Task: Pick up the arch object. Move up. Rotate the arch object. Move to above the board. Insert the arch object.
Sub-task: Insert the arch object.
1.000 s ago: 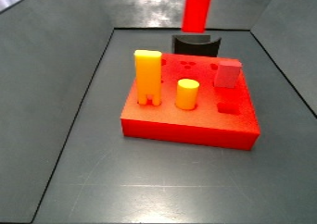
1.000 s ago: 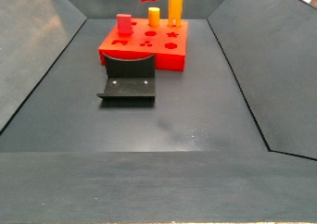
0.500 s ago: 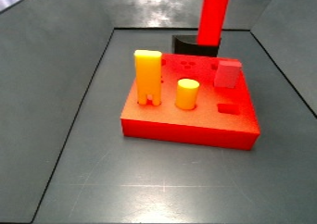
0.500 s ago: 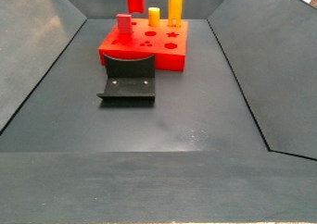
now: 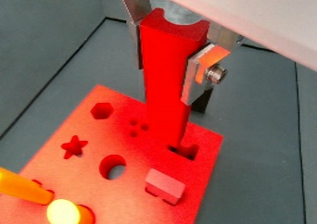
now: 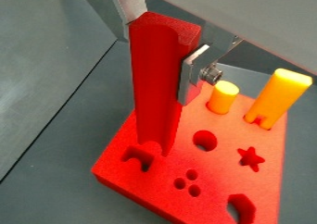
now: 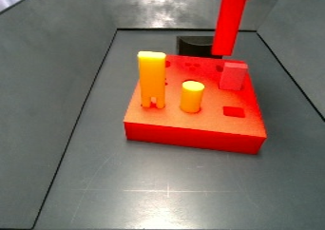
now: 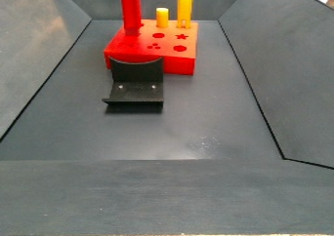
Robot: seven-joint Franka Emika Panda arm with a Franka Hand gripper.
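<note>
The arch object (image 5: 164, 80) is a bright-red slab held upright, and my gripper (image 5: 170, 54) is shut on its upper part. A silver finger (image 5: 206, 67) presses its side. It also shows in a wrist view (image 6: 152, 89) with the gripper (image 6: 161, 52). Its lower end stands at an arch-shaped cut-out (image 5: 184, 153) in the board (image 5: 93, 140); I cannot tell whether it has entered. In both side views the slab (image 7: 231, 20) (image 8: 129, 8) hangs over the board (image 7: 191, 124) (image 8: 163, 55), and only the gripper's fingertips show, at the top edge of one.
On the board stand an orange-yellow two-legged piece (image 7: 151, 79), a yellow cylinder (image 7: 192, 96) and a short red block (image 7: 234, 75). A black curved-top block (image 8: 135, 92) lies on the floor beside the board. Grey sloping walls surround the floor.
The slab has moved from nearer the middle of the board to over the board's edge by the short red block, and now hangs lower.
</note>
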